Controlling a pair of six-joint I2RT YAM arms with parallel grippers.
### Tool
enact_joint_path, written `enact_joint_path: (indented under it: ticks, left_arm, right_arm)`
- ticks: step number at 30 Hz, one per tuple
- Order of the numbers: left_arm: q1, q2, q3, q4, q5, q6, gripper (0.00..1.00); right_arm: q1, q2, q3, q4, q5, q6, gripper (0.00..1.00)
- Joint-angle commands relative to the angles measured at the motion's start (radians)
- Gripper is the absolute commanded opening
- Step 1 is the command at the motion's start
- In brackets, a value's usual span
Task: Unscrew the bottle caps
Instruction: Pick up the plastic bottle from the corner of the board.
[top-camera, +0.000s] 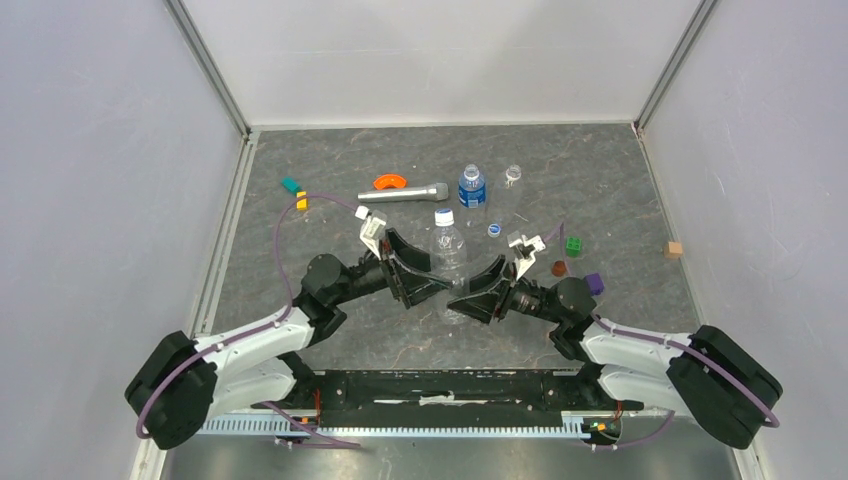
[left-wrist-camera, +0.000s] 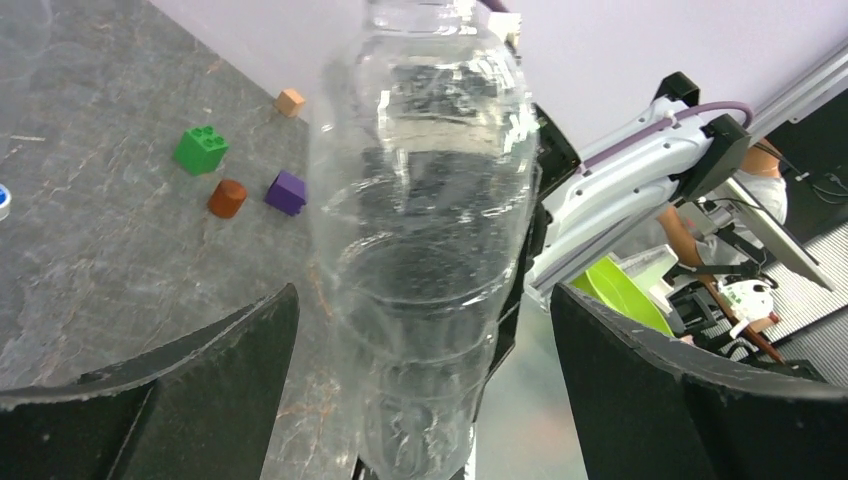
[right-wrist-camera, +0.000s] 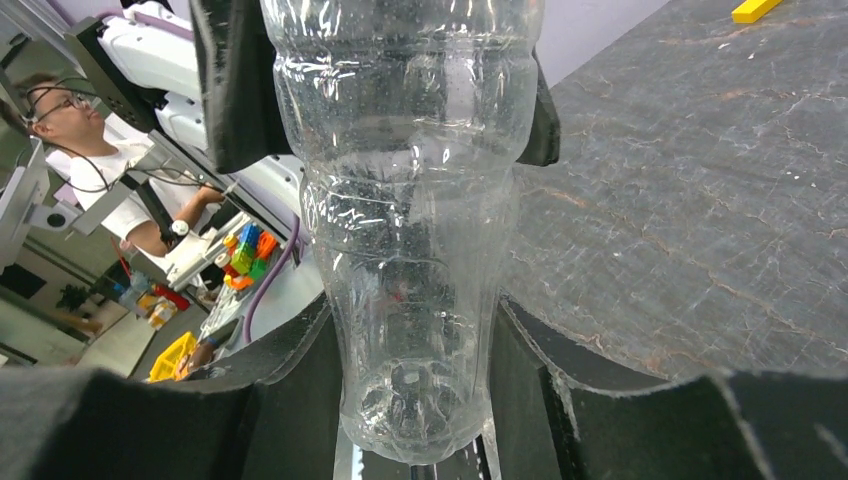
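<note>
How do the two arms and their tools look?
The left arm and the right arm match: white shells on the long links, black joints and bulky black bases. A thin purple cable loops along each. The left tool and the right tool each have two broad, black, fan-shaped fingers with a white bracket behind.

Left wrist view: tall bottle (left-wrist-camera: 420, 230) runs off the upper edge, so I get no neck, no cap. Right wrist view cuts it the same way. Overhead, its base shows between the fingertips of left gripper (top-camera: 434, 289) and right gripper (top-camera: 462, 298) at frame centre. Upper centre, far bottle (top-camera: 513, 173): too small, possibly uncapped. Right wrist view, upper left: person (right-wrist-camera: 60, 110), blurred.
</note>
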Motion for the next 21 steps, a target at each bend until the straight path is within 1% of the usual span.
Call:
enact_joint_path:
  ticks: [1,4,8,14,20,21]
  left_arm:
    - [-0.046,0.021,-0.019,0.189,-0.146,-0.032,1.0]
    - [-0.061,0.03,-0.03,0.238,-0.195,-0.036,1.0]
    - [-0.072,0.049,-0.019,0.241,-0.217,-0.028,1.0]
    - [-0.082,0.091,-0.011,0.243,-0.21,-0.047,1.0]
    - [-0.09,0.141,0.028,0.244,-0.148,-0.063,1.0]
    - [-0.092,0.147,0.031,0.246,-0.149,-0.065,0.98]
  right_arm:
    - [0.021,0.025,-0.003,0.111,0.06,0.024,0.41]
    - [0.033,0.037,-0.004,0.12,0.072,0.027,0.41]
    - [0.041,0.053,-0.012,0.164,0.077,0.042,0.41]
    - [0.044,0.078,-0.005,0.182,0.059,0.046,0.41]
    - [0.046,0.088,-0.004,0.184,0.058,0.043,0.42]
    - [0.047,0.09,-0.004,0.184,0.058,0.043,0.42]
